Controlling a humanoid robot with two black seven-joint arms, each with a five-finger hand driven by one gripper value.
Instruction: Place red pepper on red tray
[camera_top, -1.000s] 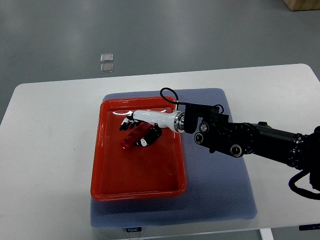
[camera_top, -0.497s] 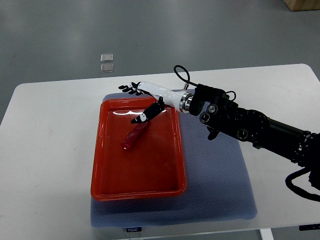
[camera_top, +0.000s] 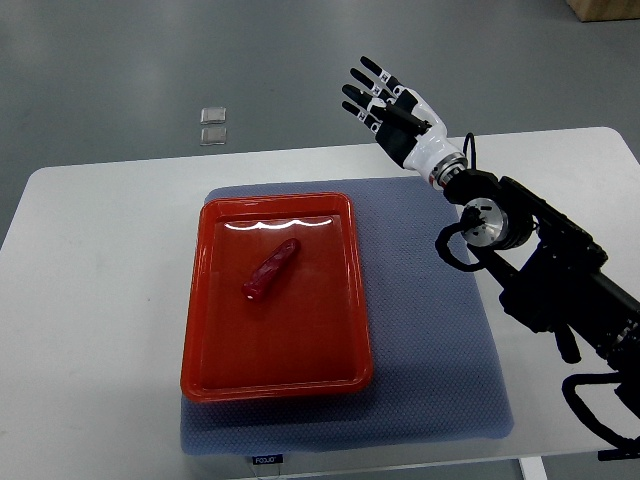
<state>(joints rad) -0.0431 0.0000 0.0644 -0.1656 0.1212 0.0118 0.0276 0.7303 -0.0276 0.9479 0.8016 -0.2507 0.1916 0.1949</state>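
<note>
The red pepper (camera_top: 270, 269) lies slanted inside the red tray (camera_top: 210, 340), in its upper middle part, with nothing touching it. The tray sits on a blue-grey mat (camera_top: 430, 340). My right hand (camera_top: 385, 105) is raised above the table's far edge, well up and to the right of the tray, palm showing, fingers spread and holding nothing. Its black arm runs down along the right side of the picture. The left arm is out of view.
The white table (camera_top: 90, 300) carries the mat and tray. Two small square pads (camera_top: 213, 125) lie on the grey floor beyond the table's far edge.
My right hand let go of the pepper, lifted out of the tray and swung up and to the right. The pepper stays in the tray.
</note>
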